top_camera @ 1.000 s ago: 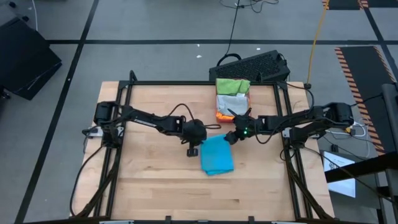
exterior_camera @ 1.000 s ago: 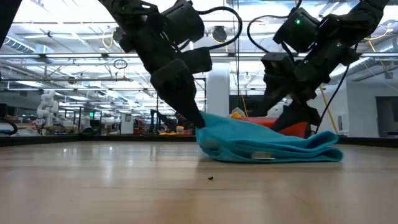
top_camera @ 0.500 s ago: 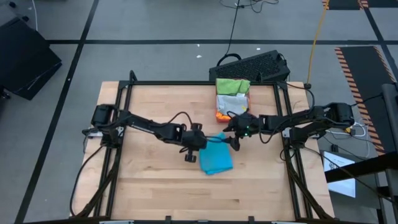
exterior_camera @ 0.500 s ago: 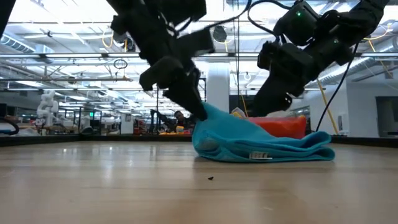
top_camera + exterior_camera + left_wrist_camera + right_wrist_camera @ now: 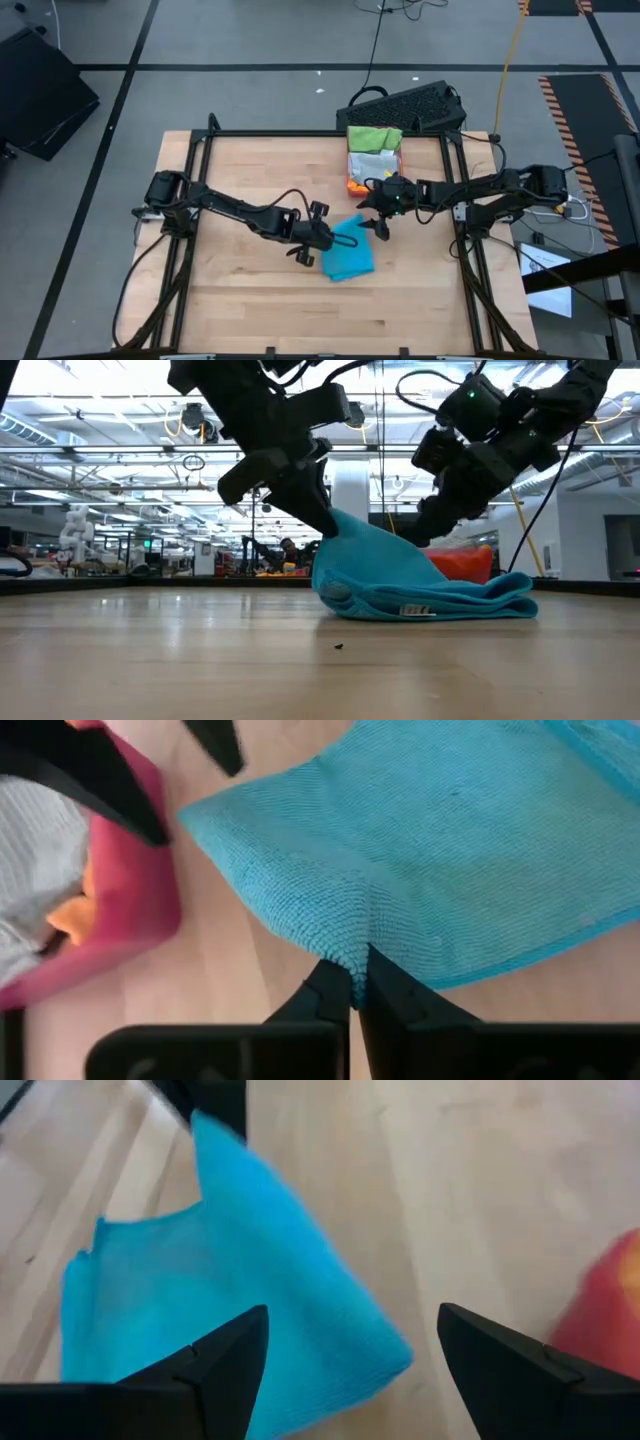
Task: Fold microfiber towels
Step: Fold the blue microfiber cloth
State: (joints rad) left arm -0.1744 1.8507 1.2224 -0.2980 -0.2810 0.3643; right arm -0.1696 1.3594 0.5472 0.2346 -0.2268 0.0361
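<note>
Since a second ago your left claw (image 5: 322,240) has dragged its pinched corner of the blue towel (image 5: 350,255) rightward and up. It is clamped shut on that corner; the right claw (image 5: 379,222) hovers fully open just beyond. Mid-fold at centre surface (image 5: 240,290): next, lay the corner down.

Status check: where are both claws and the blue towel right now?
Left claw shut on blue towel, lifting its edge. Right claw open, above the towel's far corner, holding nothing. Pink tray with other towels just behind; nothing blocking.
</note>
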